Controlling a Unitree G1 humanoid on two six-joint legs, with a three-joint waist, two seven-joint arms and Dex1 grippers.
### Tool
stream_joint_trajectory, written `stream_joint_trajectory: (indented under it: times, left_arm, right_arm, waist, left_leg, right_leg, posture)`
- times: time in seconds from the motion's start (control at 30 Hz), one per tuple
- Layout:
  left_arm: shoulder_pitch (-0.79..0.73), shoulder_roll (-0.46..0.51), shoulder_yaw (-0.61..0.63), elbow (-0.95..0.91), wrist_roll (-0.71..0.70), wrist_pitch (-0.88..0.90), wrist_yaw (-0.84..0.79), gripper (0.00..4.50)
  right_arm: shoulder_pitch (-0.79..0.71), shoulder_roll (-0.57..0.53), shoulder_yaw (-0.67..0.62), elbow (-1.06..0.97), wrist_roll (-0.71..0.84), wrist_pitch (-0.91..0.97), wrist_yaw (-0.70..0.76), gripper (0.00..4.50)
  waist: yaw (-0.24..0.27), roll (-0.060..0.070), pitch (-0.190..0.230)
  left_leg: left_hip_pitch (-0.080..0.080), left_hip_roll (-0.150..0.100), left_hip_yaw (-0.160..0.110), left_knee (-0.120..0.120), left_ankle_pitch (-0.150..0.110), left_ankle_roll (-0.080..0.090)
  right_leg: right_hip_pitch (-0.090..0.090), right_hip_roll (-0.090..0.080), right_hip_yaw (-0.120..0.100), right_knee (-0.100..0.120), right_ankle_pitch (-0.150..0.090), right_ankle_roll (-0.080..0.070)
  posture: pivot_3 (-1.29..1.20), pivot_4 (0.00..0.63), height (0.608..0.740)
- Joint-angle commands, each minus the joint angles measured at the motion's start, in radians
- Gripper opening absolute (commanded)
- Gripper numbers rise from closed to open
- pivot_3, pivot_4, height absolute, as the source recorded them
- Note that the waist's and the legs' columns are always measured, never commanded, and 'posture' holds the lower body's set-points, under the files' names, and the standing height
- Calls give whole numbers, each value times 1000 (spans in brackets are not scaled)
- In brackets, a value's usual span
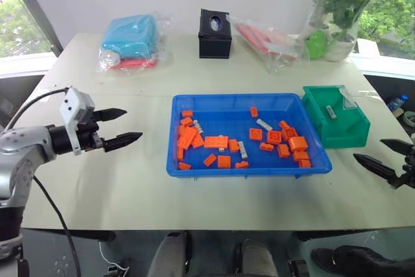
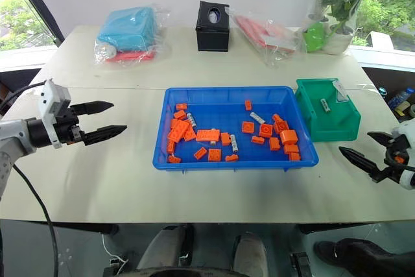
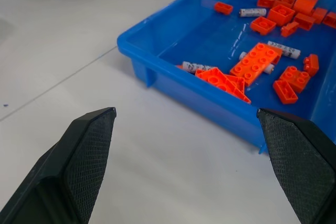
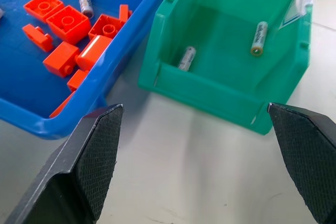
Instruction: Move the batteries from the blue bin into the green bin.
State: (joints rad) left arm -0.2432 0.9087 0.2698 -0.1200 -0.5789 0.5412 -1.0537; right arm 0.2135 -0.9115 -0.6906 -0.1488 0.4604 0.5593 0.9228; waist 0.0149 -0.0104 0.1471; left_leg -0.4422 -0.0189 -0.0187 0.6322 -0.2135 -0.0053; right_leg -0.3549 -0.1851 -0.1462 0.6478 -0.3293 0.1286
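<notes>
**A:** Looking at the batteries (image 1: pixel 264 124) first: where do they lie?

**B:** Several are still in the blue bin (image 1: pixel 194 170), scattered among the orange blocks (image 1: pixel 216 141). One lies near the bin's far wall toward its right end, one near the middle of the bin floor, one at the left end beside a long orange block. Two more already rest in the green bin (image 4: pixel 205 90), which stands touching the blue bin's right end.

**A:** How will they handle?

**B:** My guess is light, stiff and smooth, so they will roll or squirt out if pinched near an end. I would take one across the middle of its barrel, the jaws closing on its round sides. Those lying against blocks leave little room for a finger, so the freer one near the far wall looks easiest.

**A:** And the grippers?

**B:** Both hover over the counter (image 1: pixel 130 186), outside the blue bin. The left gripper (image 1: pixel 120 127) is well off the bin's left end, jaws apart, holding nothing. The right gripper (image 2: pixel 371 152) is off the bin's right end, in front of the green bin, jaws wide apart and empty too.

**A:** Anything else around?

**B:** Beyond the blue bin, a black box (image 1: pixel 215 34) and plastic-wrapped bundles sit at the counter's far edge.
</notes>
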Motion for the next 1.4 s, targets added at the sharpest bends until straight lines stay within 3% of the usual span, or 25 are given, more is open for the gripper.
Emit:
stream_joint_trajectory:
  times: [0.03,0.6,0.77,1.03,1.4]
  left_arm:
    - [-11,19,25,-5,16,-28,2,4485]
    - [7,16,28,-21,1,-6,6,4485]
    - [-2,16,27,-56,-27,2,-9,4485]
    - [3,25,31,-131,-72,36,-23,4485]
    - [9,22,39,-249,-131,91,-1,4485]
  right_arm:
    - [-26,-3,-9,-20,17,-9,-8,4500]
    - [-84,-29,32,35,-10,-30,1,4500]
    - [-175,-101,103,107,-29,-69,60,4500]
    - [-512,-193,334,196,-19,-75,179,4500]
    - [-813,-45,690,136,-51,-71,296,4500]
  waist:
    - [0,0,0]
    - [0,0,0]
    - [-2,2,1]
    - [-5,2,2]
    - [-4,1,1]
  left_leg:
    - [0,0,0,0,0,0]
    - [0,0,0,0,0,0]
    - [0,0,1,1,0,0]
    - [0,1,1,0,0,0]
    - [0,1,1,0,0,0]
  right_leg:
    - [0,0,0,0,0,0]
    - [-1,1,0,0,3,0]
    - [-1,1,1,0,3,0]
    - [-3,1,1,1,5,-1]
    - [-4,1,1,1,5,1]
  posture:
    - [0,150,644]
    - [0,150,644]
    - [0,150,644]
    - [0,150,644]
    - [0,150,644]
